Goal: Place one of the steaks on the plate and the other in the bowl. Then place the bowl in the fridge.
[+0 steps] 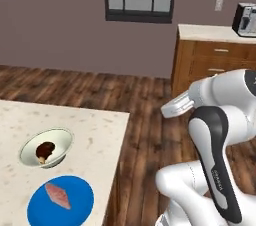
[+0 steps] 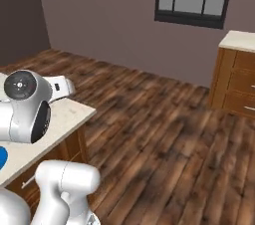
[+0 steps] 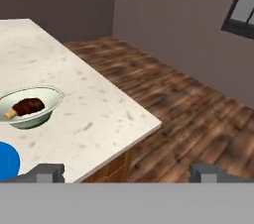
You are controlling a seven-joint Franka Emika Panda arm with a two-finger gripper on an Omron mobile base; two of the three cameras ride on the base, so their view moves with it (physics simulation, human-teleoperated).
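Hovering off the counter's (image 3: 89,104) corner, the gripper (image 3: 126,172) is held level, fingers spread wide apart and empty. One bowl (image 3: 31,108) with one dark brown steak (image 3: 29,106) sits ahead to its left; one blue plate (image 1: 61,201) nearer carries one pinkish-red steak (image 1: 58,195).

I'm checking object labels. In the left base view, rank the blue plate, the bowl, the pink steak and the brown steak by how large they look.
1. blue plate
2. bowl
3. pink steak
4. brown steak, close to the pink one; unsure.

bowl (image 1: 46,147) on counter (image 1: 95,135) holding one steak (image 1: 45,151), plate (image 1: 61,201) just beside it bearing the other steak (image 1: 58,195)
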